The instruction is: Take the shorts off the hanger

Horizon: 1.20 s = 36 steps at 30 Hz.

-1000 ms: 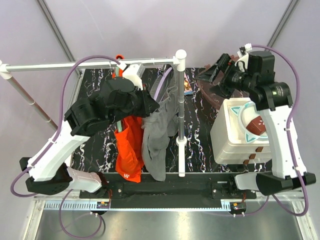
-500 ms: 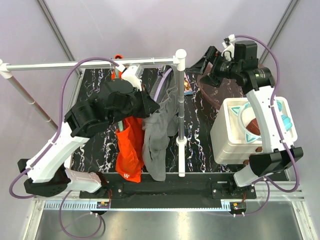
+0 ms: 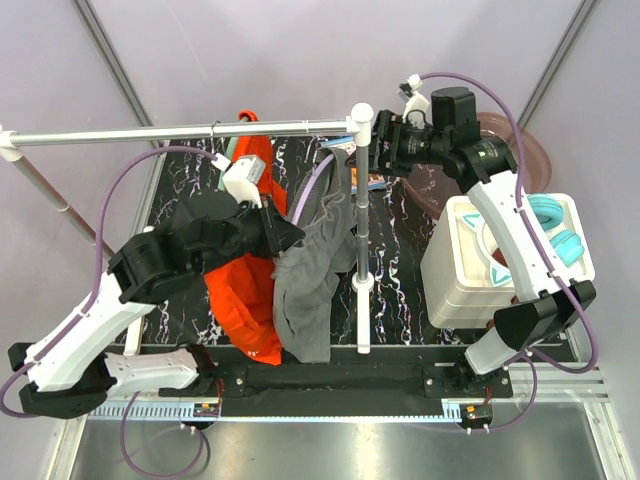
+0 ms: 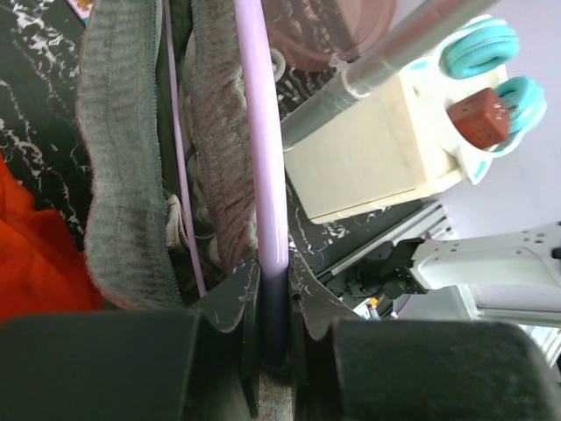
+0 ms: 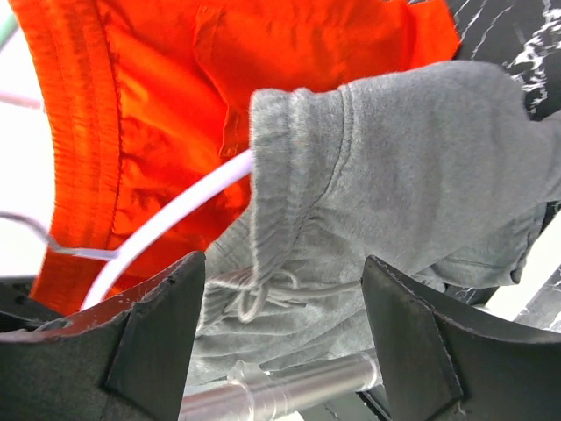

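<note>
2 pairs of shorts hang toward the rail's (image 3: 180,130) right end: 1 orange-red (image 3: 240,290), 1 grey (image 3: 305,290). The left gripper (image 4: 273,294) pinches the grey pair's 1 lilac hanger (image 4: 260,132), likely steadying it. The right gripper (image 5: 285,303), jaws wide, faces the grey waistband, probably to pull it free.

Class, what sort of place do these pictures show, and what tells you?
Probably a robotics lab bench: left arm and right arm bolted at a black marbled table, a metal clothes rail, shorts on a hanger.
</note>
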Each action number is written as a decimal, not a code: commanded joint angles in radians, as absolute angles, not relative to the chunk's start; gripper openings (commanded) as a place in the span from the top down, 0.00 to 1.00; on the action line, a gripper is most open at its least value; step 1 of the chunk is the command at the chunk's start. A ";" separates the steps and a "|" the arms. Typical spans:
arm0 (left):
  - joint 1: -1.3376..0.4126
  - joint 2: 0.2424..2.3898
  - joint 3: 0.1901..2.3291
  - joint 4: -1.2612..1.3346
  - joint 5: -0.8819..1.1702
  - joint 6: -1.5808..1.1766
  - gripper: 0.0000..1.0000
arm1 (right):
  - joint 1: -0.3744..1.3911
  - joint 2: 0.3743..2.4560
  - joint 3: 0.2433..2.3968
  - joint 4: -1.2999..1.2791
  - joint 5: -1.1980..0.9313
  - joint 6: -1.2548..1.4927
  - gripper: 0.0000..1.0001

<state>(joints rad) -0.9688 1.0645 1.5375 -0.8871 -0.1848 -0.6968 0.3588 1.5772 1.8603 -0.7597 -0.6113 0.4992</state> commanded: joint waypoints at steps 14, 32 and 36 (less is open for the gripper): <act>-0.965 0.997 1.497 -0.638 -0.072 -0.690 1.00 | 0.423 1.624 1.845 -0.673 -0.555 0.474 0.35; -0.963 0.882 1.399 -0.578 -0.040 -0.649 1.00 | 0.388 1.715 1.927 -0.795 -0.176 0.552 1.00; -0.963 0.842 1.382 -0.568 -0.020 -0.618 1.00 | 0.325 1.769 1.963 -0.837 -0.199 0.542 1.00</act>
<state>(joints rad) -0.9531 0.9333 1.3602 -0.7185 -0.0898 -0.6647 0.4168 1.7065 1.8988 -0.8307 -0.3264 0.5591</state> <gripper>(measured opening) 0.135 0.010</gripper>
